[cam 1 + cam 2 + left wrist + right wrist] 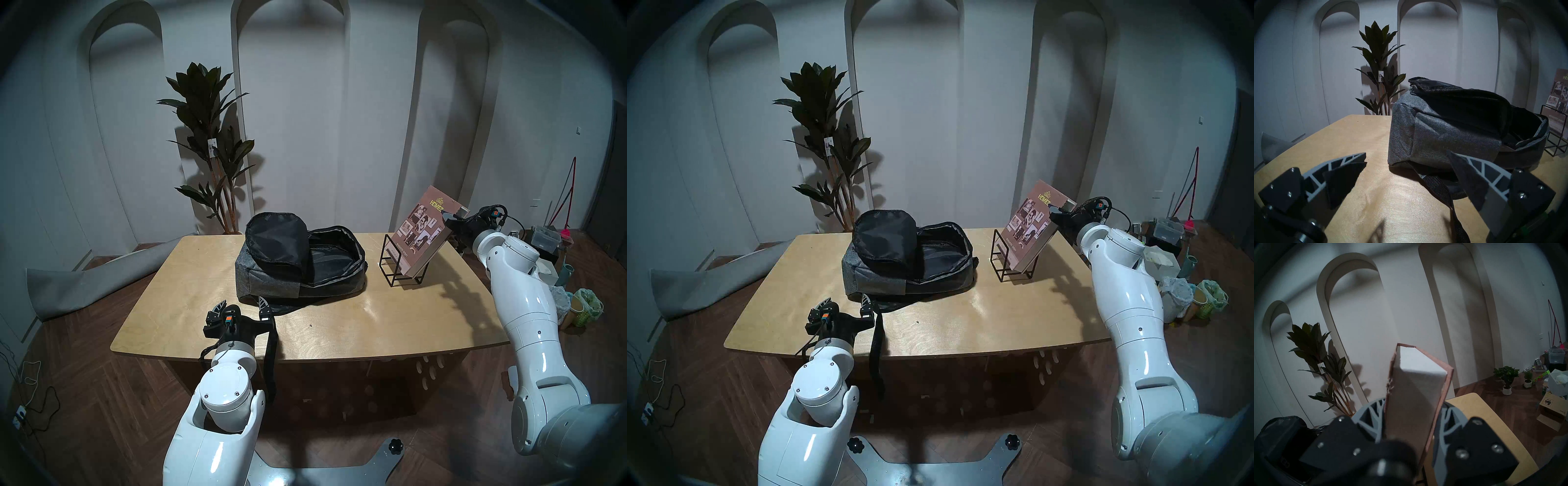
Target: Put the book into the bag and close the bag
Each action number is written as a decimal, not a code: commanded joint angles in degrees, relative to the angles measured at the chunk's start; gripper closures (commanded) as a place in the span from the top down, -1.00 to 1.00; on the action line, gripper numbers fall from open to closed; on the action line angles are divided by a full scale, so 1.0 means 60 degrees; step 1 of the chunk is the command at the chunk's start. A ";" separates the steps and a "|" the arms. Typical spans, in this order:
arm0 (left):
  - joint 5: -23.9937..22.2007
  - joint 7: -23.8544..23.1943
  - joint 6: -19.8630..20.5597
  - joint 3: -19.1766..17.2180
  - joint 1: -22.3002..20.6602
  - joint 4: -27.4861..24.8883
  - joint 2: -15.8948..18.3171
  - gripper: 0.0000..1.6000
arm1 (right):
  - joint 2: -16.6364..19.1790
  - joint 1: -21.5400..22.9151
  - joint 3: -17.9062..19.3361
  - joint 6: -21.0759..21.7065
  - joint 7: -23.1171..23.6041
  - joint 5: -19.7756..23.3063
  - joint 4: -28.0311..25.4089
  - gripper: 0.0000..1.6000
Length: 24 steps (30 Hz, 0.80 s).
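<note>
Right hand (1410, 421) pinching book (422, 230) at page edge; lift clear of stand (402, 268) before swinging toward open bag (302, 258). Left hand (242, 305) spread, idle.

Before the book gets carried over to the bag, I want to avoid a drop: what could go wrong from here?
1. The right pincer grips the thick book only at its upper edge; it may swing or slip.
2. Its bottom sits in the wire stand, which could snag and tip.
3. The bag flap partly covers the opening.
</note>
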 commanded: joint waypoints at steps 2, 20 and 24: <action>-0.0023 -0.0077 -0.0064 -0.0072 -0.0189 -0.0142 0.0091 1.00 | 0.0011 0.0060 0.0237 0.0030 -0.0140 0.0116 -0.0855 -1.00; -0.0288 -0.0295 -0.0123 -0.0207 -0.0217 -0.0108 0.0204 1.00 | 0.0312 -0.0093 0.0712 0.0659 -0.0649 0.0244 -0.2729 -1.00; -0.0325 -0.0312 -0.0125 -0.0232 -0.0208 -0.0120 0.0223 1.00 | 0.0343 -0.0102 0.0889 0.0745 -0.0774 0.0289 -0.3159 -1.00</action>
